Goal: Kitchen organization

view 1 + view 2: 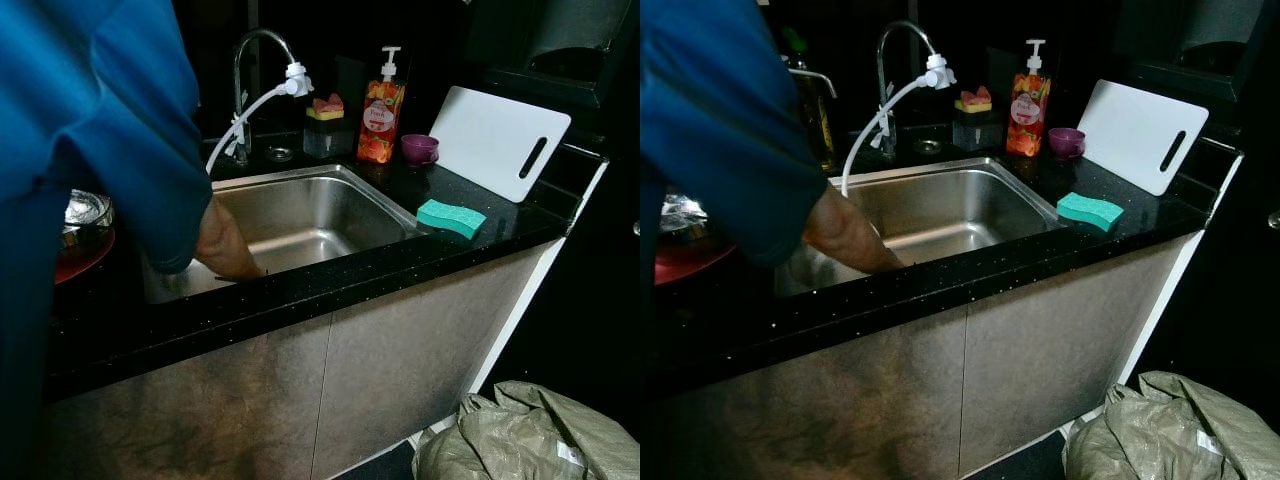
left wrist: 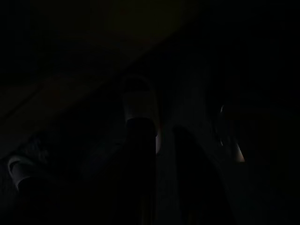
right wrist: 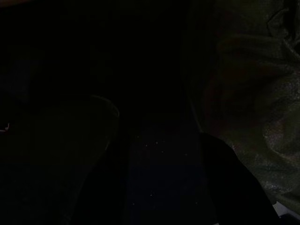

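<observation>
black speckled table (image 1: 300,290) with steel sink (image 1: 300,215) and faucet (image 1: 262,45); green sponge (image 1: 451,217), white cutting board (image 1: 497,140), purple cup (image 1: 419,149) and soap bottle (image 1: 381,108) on it. person's blue sleeve (image 1: 110,130) blocks the left, hand (image 1: 226,245) in the sink. grey sack (image 1: 530,435) on floor. wrist views near black: can't tell either gripper's finger state.

We counted one steel sink (image 1: 300,215), one faucet (image 1: 250,60) and one soap bottle (image 1: 381,118) on the desk (image 1: 300,290). There was one white cutting board (image 1: 497,140), one purple cup (image 1: 419,149), one green sponge (image 1: 451,217), one person's hand (image 1: 225,245), and one grey sack (image 1: 530,435) on the floor.
</observation>
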Controlling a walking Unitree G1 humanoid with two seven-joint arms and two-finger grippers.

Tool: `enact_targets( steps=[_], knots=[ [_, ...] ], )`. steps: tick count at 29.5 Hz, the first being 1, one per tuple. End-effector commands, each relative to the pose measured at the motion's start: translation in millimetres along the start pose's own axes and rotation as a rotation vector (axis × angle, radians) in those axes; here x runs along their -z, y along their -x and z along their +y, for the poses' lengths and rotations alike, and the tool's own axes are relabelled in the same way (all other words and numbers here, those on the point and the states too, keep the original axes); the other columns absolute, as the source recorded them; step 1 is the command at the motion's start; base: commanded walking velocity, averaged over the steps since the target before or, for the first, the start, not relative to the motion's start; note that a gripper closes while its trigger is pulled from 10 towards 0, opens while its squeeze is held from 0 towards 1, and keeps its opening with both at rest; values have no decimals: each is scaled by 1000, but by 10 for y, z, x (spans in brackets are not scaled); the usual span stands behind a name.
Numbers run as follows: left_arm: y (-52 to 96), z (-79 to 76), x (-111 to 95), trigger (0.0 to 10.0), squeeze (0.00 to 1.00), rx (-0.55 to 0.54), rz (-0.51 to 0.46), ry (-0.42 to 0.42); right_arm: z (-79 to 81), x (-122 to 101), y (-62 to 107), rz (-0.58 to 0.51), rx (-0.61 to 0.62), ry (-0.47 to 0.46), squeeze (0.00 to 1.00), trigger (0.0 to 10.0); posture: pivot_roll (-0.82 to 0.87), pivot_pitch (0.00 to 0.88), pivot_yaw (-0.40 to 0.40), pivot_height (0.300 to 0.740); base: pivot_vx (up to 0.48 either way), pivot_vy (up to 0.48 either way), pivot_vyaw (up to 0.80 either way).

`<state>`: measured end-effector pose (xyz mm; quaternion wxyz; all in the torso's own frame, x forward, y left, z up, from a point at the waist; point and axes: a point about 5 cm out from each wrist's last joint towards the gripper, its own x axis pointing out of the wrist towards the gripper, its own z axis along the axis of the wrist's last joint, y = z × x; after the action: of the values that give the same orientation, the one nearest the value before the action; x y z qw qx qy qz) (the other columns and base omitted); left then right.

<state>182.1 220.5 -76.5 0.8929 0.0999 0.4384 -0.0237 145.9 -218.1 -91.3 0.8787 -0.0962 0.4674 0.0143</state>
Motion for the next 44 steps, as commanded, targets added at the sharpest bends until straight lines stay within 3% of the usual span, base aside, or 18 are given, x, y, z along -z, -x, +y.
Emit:
enact_targets(
  steps=[1, 5, 7, 12, 16, 26, 31, 40, 44],
  knots=[
    [18, 73, 44, 10000, 0, -56, 4, 88, 0, 15, 3, 8, -2, 1, 0, 10000, 6, 105, -38, 740, 0, 0, 0],
    [10, 117, -92, 10000, 0, -63, -91, 169, 4, 6, 2, 3, -4, 0, 0, 10000, 6, 107, -37, 740, 0, 0, 0],
    [10, 123, -184, 10000, 0, -49, -151, 134, 5, 7, 2, 3, -3, -2, 0, 10000, 6, 107, -37, 740, 0, 0, 0],
    [5, 116, -251, 10000, 0, -27, -181, 127, 1, 12, 4, 3, -2, -4, 0, 10000, 6, 109, -36, 740, 0, 0, 0],
    [7, 37, -284, 10000, 0, 62, -204, 121, 0, 21, 7, 6, -3, -3, 0, 10000, 8, 110, -37, 740, 0, 0, 0],
    [72, 40, -410, 10000, 0, 7, -344, -112, 0, 31, 10, 6, -2, -6, 0, 10000, 9, 114, -35, 740, 0, 0, 0],
    [110, 65, -464, 10000, 0, 6, -394, -106, 5, 43, 13, 7, -3, -8, 0, 10000, 9, 118, -32, 740, 0, 0, 0],
    [165, 42, -452, 10000, 0, 64, -429, -295, 18, 70, 16, 20, -5, -9, 0, 10000, 12, 122, -28, 740, 0, 0, 0],
    [175, 25, -560, 10000, 0, 78, -470, -281, 20, 77, 16, 24, -4, -12, 0, 10000, 12, 122, -28, 740, 0, 0, 0]
  ],
)
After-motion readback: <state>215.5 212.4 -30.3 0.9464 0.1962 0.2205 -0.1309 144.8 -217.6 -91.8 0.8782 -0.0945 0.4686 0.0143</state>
